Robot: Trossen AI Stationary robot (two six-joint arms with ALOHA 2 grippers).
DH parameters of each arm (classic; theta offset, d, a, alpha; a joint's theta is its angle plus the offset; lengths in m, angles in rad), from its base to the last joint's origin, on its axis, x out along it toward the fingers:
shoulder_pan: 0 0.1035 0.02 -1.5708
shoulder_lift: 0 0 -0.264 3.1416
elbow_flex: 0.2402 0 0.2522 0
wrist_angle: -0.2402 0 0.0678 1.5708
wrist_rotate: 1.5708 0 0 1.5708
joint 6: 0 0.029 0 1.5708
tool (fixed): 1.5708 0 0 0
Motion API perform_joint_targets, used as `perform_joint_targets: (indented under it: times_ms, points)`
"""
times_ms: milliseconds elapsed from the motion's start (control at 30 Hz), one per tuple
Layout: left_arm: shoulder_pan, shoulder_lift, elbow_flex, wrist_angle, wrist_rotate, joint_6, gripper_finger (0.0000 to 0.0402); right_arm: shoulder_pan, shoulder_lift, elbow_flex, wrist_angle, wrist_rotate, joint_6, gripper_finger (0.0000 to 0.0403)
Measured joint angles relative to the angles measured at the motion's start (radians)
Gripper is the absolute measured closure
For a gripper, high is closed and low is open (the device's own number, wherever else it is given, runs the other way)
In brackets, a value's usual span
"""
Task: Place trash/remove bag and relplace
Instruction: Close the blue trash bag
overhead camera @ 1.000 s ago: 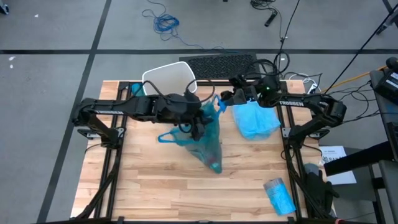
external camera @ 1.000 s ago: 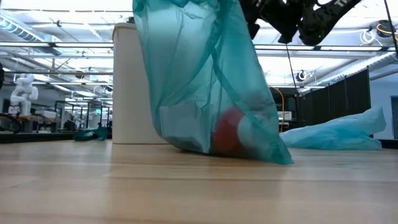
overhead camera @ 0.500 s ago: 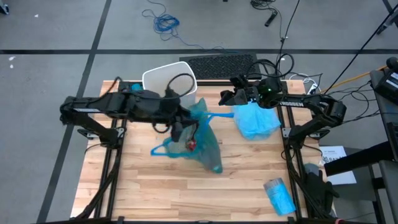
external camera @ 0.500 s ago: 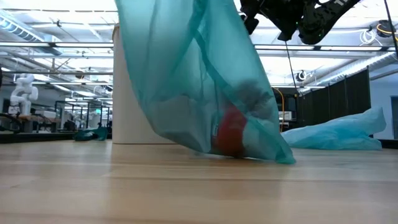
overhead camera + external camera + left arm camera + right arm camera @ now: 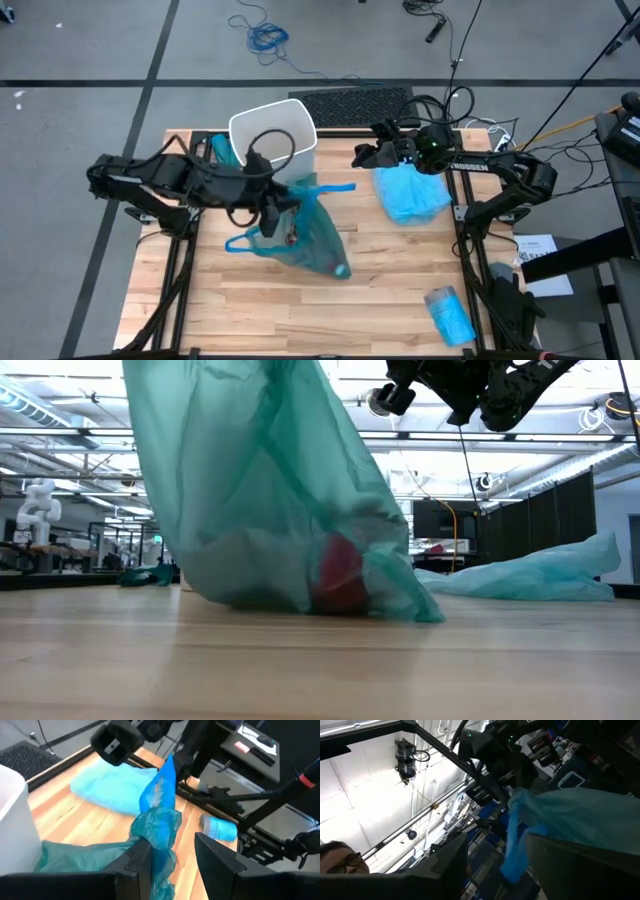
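**Full bag hangs from the left gripper, just in front of the bin**

The teal bag [image 5: 305, 235] lies near the middle of the worktop [image 5: 400, 290], its heavy bottom resting on the wood and its gathered neck drawn up toward the left side. Its long axis slants from the neck, near the front of the bin, down toward the front edge of the worktop. Through the thin film the low view shows the trash inside: something red [image 5: 338, 575] at the bottom with pale lumps beside it (which pieces they are I cannot tell).

The left gripper [image 5: 268, 203] is part open in the bag's neck; the left wrist view shows the bunched film [image 5: 157, 827] against one of its two dark fingers. It is by far the nearer arm. A loose handle loop [image 5: 240, 243] trails out toward the left edge.

Just behind the bag, at the back edge, stands the white bin [image 5: 272, 130], with no liner visible in it.

The right gripper [image 5: 362, 157] hovers above the back right of the worktop, apart from the bag, jaws parted and holding nothing. Below it lies a pale blue heap of fresh bags [image 5: 410, 195], probably the source of the replacement liner. A small blue roll [image 5: 448, 312] sits near the front right corner.
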Motion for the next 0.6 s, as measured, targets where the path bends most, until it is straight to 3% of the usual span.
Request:
perform_joint_targets:
  times_ms: [200,400,600]
  points:
    - [0.0,0.031,0.0,-0.02,-0.034,-0.054,0.0265,0.0,0.0,0.0,-0.001,0.006,-0.003,0.0216]
    - [0.039,0.117,0.0,-0.077,0.077,-0.078,0.0261,0.0,0.0,0.0,-0.001,0.006,-0.003,0.0216]
    - [0.067,0.135,-0.001,-0.133,0.126,-0.108,0.0224,0.0,0.0,0.0,-0.001,0.005,0.005,0.0216]
